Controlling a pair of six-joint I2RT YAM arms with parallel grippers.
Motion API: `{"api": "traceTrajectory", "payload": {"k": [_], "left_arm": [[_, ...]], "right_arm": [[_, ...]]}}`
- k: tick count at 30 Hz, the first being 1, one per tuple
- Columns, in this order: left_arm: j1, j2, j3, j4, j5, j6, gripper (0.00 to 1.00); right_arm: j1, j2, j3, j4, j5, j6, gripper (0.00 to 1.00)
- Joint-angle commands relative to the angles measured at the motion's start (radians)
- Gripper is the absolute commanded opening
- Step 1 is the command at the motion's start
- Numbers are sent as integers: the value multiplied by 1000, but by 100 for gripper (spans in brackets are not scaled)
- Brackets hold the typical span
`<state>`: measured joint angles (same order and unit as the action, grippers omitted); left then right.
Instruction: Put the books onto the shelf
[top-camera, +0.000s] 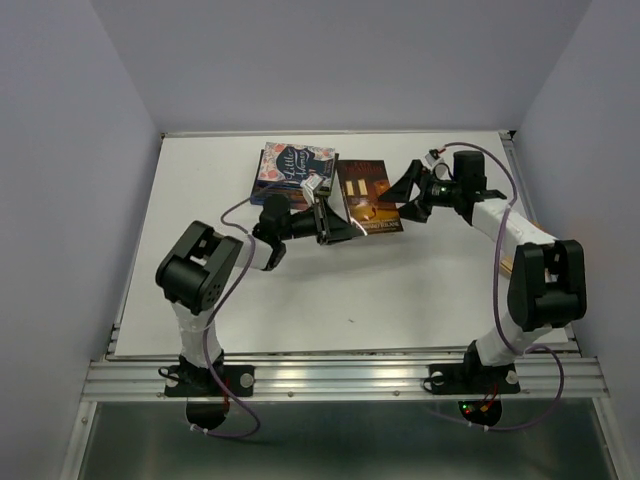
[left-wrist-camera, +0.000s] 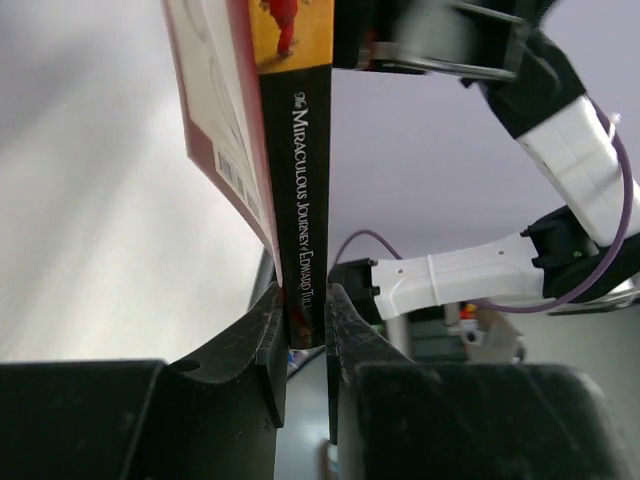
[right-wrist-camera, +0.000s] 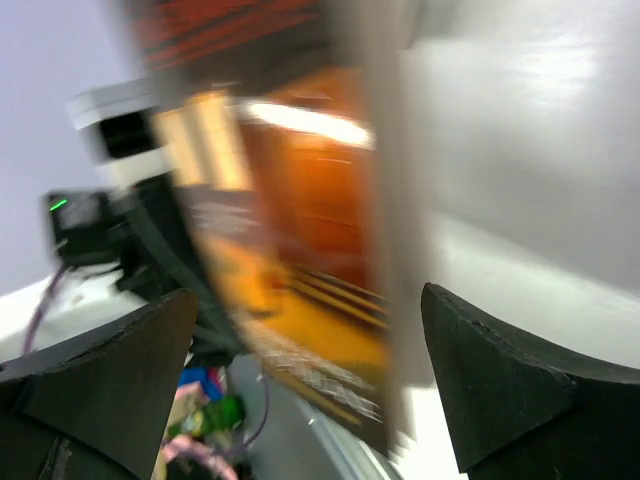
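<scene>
A book (top-camera: 368, 195) with an orange and brown cover is held off the white table (top-camera: 400, 290) near its middle back. My left gripper (top-camera: 325, 222) is shut on the lower end of its black spine (left-wrist-camera: 308, 180), with both pads (left-wrist-camera: 270, 330) pressed against it. My right gripper (top-camera: 405, 195) is open just right of the book; its fingers (right-wrist-camera: 500, 380) stand wide apart and the blurred cover (right-wrist-camera: 300, 230) lies between and beyond them without touching. More books (top-camera: 292, 165) lie stacked flat at the back, a blue and pink cover on top. The shelf is out of view.
Plain pale walls (top-camera: 80, 150) close the table in on the left, back and right. An aluminium rail (top-camera: 340, 380) carrying both arm bases runs along the near edge. The right arm's white forearm (left-wrist-camera: 470, 275) lies off to the right of the held book.
</scene>
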<state>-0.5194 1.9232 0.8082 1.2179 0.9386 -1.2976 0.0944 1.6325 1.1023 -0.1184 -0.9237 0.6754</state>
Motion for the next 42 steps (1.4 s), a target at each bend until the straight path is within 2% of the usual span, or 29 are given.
{"api": "traceTrajectory", "payload": {"k": [1, 5, 8, 11, 14, 18, 23, 29, 33, 38, 40, 42], "left_arm": [[7, -261, 42, -67, -98, 363, 0], [7, -358, 71, -230, -159, 464, 0], [19, -388, 98, -323, -243, 480, 0], [39, -369, 152, -374, -316, 471, 0], [44, -345, 189, -423, -475, 462, 0], [58, -302, 239, -449, -744, 335, 0], [58, -208, 286, -420, -972, 245, 0], [50, -162, 289, -426, -1199, 37, 0], [19, -159, 290, -472, -1261, -29, 0], [-7, -127, 306, -534, -1267, -98, 0], [-11, -112, 309, -546, -1256, -109, 5], [-14, -105, 321, -587, -1252, -115, 5]], "right_arm": [[-34, -65, 114, -140, 195, -109, 100], [-44, -123, 169, -248, 504, -160, 100], [-44, -174, 163, -280, 676, -155, 100], [-44, -216, 151, -293, 776, -148, 100], [-44, -237, 143, -311, 867, -146, 100], [-53, -243, 136, -322, 855, -152, 100], [-53, -220, 134, -333, 816, -168, 100], [-62, -191, 142, -348, 783, -175, 100], [-71, -180, 148, -349, 769, -175, 100], [-81, -177, 145, -351, 741, -185, 100], [-81, -181, 139, -351, 741, -186, 100], [-81, -186, 136, -349, 741, -185, 100]]}}
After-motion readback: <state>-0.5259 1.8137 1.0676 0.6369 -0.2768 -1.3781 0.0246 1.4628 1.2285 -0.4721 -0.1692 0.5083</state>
